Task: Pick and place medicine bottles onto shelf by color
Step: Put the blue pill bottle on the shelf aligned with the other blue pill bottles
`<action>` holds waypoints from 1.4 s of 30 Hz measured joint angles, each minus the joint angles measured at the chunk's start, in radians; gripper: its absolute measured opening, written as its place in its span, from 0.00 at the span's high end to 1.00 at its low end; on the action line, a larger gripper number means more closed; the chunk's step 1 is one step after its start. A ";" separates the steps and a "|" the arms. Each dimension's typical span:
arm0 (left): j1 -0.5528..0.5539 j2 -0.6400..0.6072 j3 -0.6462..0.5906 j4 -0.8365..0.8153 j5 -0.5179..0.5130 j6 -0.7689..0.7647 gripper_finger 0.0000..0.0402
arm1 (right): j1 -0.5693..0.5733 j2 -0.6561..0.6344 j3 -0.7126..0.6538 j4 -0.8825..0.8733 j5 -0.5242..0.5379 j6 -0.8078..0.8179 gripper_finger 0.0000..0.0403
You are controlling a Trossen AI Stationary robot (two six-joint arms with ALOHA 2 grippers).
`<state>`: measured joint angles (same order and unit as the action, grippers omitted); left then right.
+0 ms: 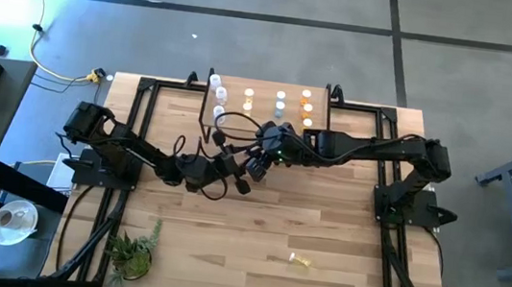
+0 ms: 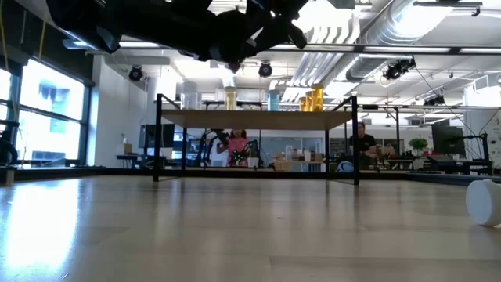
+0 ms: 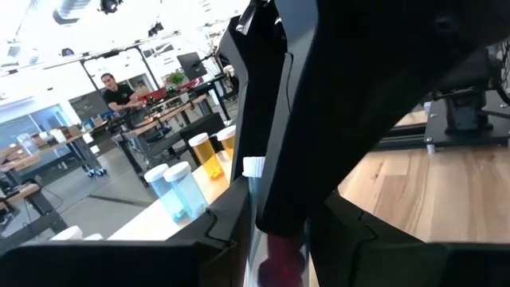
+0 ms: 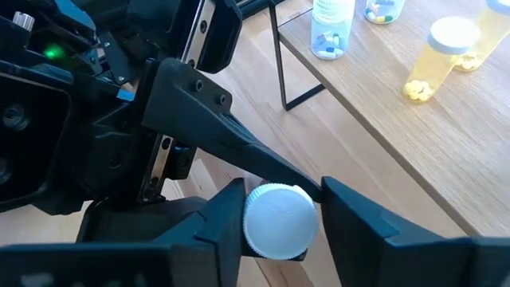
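You have most medicine bottles (image 1: pixel 280 100) standing on the shelf (image 1: pixel 260 105). Your right gripper (image 4: pixel 279 219) is closed on a white-capped bottle (image 4: pixel 279 221) beside the left gripper (image 1: pixel 245 175), whose grip I cannot tell. One yellow bottle (image 1: pixel 300 260) lies on the surface (image 1: pixel 340 250).

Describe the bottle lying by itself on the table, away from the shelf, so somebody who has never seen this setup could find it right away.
Start at the wooden table and look to its near edge, far from the shelf at the back and from both arms. The lone bottle lies there on bare wood, on the right arm's side, across from the small potted plant. Unlike the others standing upright on the shelf, it lies tipped over, yellowish and alone.
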<state>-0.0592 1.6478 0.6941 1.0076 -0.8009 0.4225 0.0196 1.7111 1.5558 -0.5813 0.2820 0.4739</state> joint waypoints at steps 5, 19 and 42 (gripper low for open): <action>0.000 0.000 0.000 -0.002 0.001 0.000 0.77 | 0.000 0.000 0.000 -0.001 0.001 0.000 0.69; 0.000 0.000 0.000 -0.002 0.005 -0.001 0.72 | 0.000 0.000 0.000 -0.018 0.000 0.013 0.70; -0.002 0.000 -0.001 -0.024 0.016 0.062 0.60 | -0.015 -0.001 -0.001 -0.031 -0.002 0.008 0.75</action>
<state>-0.0616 1.6478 0.6933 0.9833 -0.7852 0.4849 0.0045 1.7103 1.5547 -0.6127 0.2797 0.4818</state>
